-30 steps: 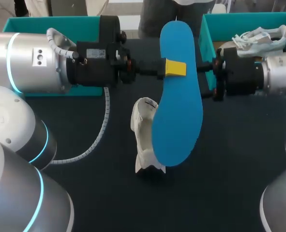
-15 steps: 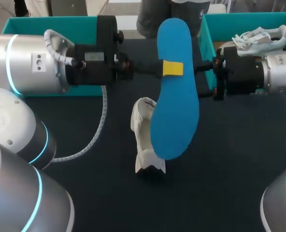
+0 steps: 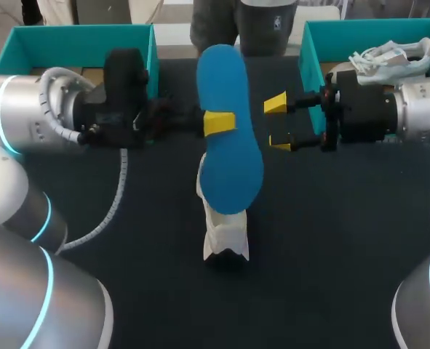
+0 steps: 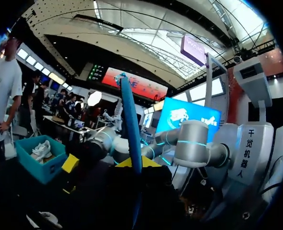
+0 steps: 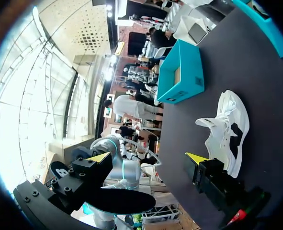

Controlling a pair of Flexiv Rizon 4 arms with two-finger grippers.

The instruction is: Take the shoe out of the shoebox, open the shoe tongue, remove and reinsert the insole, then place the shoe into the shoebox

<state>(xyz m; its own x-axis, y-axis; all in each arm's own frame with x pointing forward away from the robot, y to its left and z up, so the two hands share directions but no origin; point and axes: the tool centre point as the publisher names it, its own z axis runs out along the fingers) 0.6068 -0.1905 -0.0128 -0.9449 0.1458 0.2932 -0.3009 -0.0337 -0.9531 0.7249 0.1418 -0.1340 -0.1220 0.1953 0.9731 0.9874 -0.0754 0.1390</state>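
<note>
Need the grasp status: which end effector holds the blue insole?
The left end effector, shut on the blue insole; the right end effector stands open, empty.

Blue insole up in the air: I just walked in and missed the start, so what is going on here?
The left tool is shut on the blue insole and holds it in the air above the white shoe, which lies on the dark table. The right tool is open beside the insole, not touching it. The insole is not yet back in the shoe. Another white shoe lies in the teal shoebox on the right.
</note>
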